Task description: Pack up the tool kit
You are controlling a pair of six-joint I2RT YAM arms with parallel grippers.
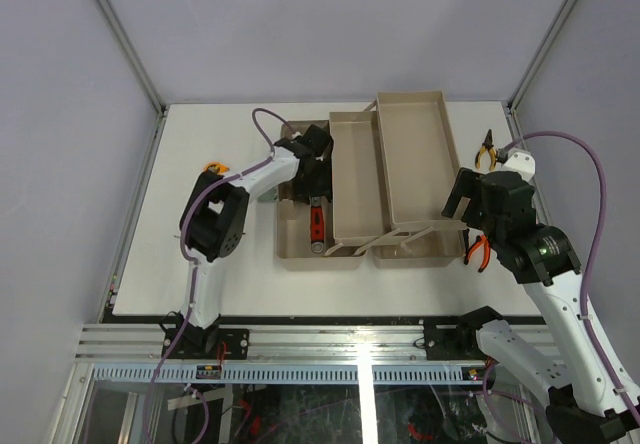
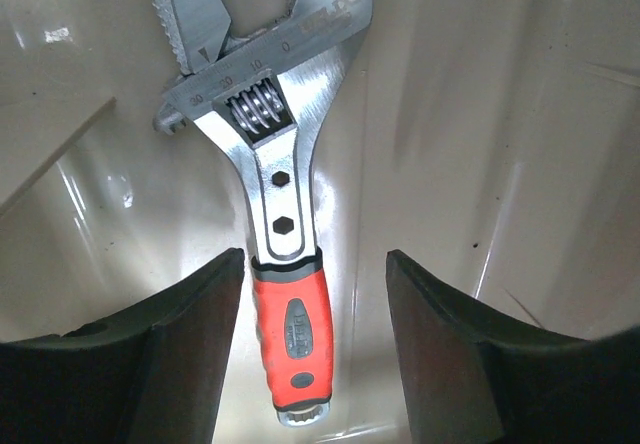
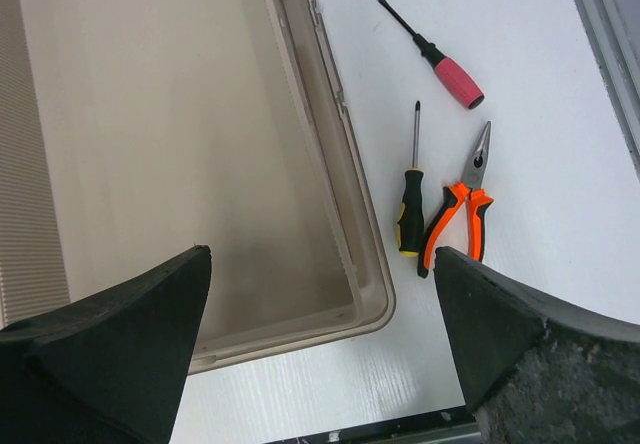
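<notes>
- Though the wrench [image 2: 278, 179] is cut off at its head, scale marks 0 and 10 are read.
- It is laid in the toolbox [image 1: 292, 236], straddled untouched by the parted left hand [image 2: 314, 260].
- The right hand [image 3: 322, 254] is held spread.

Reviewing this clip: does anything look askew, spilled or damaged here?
Nothing stands out. The wrench lies flat in the toolbox under the open left gripper. A red-handled screwdriver, a yellow-and-black screwdriver and orange pliers lie loose on the table beside the box, simply not yet packed.
</notes>
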